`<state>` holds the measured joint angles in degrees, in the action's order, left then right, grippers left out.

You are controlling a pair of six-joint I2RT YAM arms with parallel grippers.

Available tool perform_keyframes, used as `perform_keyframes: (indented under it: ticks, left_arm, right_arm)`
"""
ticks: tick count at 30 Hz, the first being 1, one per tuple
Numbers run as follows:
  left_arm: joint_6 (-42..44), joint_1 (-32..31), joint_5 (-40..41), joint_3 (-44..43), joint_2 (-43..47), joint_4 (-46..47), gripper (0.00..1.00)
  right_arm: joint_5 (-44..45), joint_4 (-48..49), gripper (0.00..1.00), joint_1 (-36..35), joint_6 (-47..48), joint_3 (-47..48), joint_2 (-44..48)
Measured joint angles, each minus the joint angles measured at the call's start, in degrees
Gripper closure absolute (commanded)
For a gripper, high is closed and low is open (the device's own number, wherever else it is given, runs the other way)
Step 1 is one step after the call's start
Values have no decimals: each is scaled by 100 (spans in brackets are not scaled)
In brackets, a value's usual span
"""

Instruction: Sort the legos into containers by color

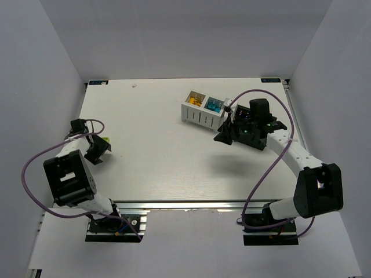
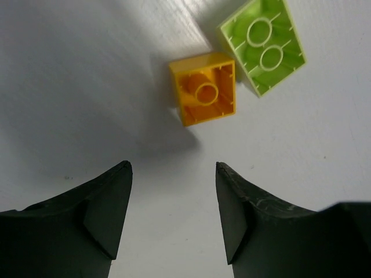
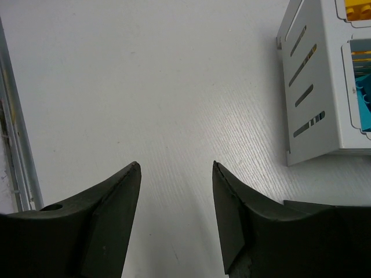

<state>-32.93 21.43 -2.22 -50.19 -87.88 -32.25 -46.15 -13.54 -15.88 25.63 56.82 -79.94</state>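
Gripper left (image 2: pixel 173 165) half open, empty; gripper right (image 3: pixel 176 164) half open, empty

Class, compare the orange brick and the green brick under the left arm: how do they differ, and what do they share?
Colour: the orange brick against the green brick. Shape: orange is square with one inner tube; green is longer with two. Place: orange lies nearer the left fingers than green. Both lie hollow side up on the table.
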Motion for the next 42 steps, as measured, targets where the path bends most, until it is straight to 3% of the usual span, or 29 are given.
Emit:
perform_keyframes:
  ticks: [15,18,23,26,33,40,42]
  left_arm:
    - [96,15,55,-1106,-1250,63,30]
    - [105,15,162,-1228,-1353,55,36]
    - [136,15,240,-1285,-1414,57,62]
    - [160,15,223,-1272,-1401,101,72]
    - [116,13,-223,-750,-999,317,87]
    - [-260,-632,-780,271,520,328,91]
    - [-433,-973,-885,348,922,404,91]
  right_arm:
    - [66,13,42,0,2,81,-111]
    - [70,13,42,0,4,85,-114]
    - [85,11,42,0,4,107,-127]
    - [85,13,42,0,4,144,-136]
    - [87,17,42,0,4,168,-144]
    - [107,37,59,0,-33,168,-144]
    - [107,44,72,0,-50,168,-144]
